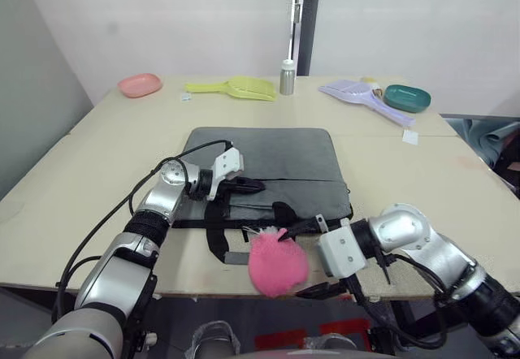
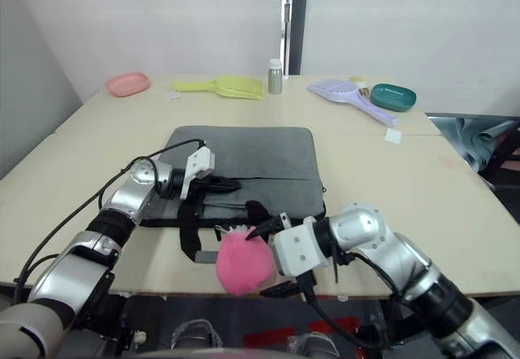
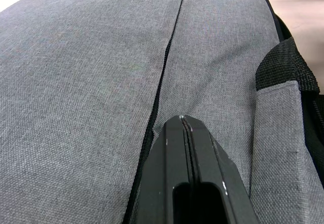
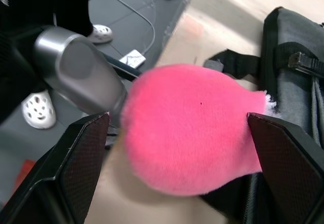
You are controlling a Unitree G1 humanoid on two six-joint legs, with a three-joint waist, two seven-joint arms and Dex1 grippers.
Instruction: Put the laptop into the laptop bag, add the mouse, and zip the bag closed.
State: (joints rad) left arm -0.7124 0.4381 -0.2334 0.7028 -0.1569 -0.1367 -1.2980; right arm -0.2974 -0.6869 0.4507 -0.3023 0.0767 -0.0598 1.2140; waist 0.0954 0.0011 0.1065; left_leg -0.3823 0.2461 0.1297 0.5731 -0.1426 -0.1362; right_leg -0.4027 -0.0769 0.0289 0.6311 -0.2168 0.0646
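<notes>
The laptop bag (image 1: 268, 164) lies flat on the tabletop (image 1: 89, 180), centred between the side edges and close to the near edge, with its black strap handles (image 1: 219, 229) reaching toward that edge. The bag's pink fluffy ball charm (image 1: 277, 263) rests at the near edge of the tabletop, just in front of the bag's near right part. The left gripper (image 1: 252, 185) rests on the bag's top face, left of centre, its black fingers (image 3: 190, 183) pressed together and lying along the zipper line (image 3: 164, 72) that crosses the grey fabric; whether anything is pinched between them cannot be determined. The right gripper (image 1: 313, 257) is at the near edge of the tabletop, to the right of the charm, with its two fingers (image 4: 81, 153) spread wide apart; in the right wrist view the charm sits between the fingers, with a visible gap to the left one but touching the right one. One finger points left, its tip at the charm's end nearest the bag, the other hangs just off the table edge. Along the far edge of the tabletop, well apart from the bag, stand a pink oval dish (image 1: 139, 85) at the far left, a yellow scoop (image 1: 236, 88), a small metal bottle (image 1: 287, 77), a lilac scoop (image 1: 357, 95) and a green oval dish (image 1: 407, 97) at the far right.
</notes>
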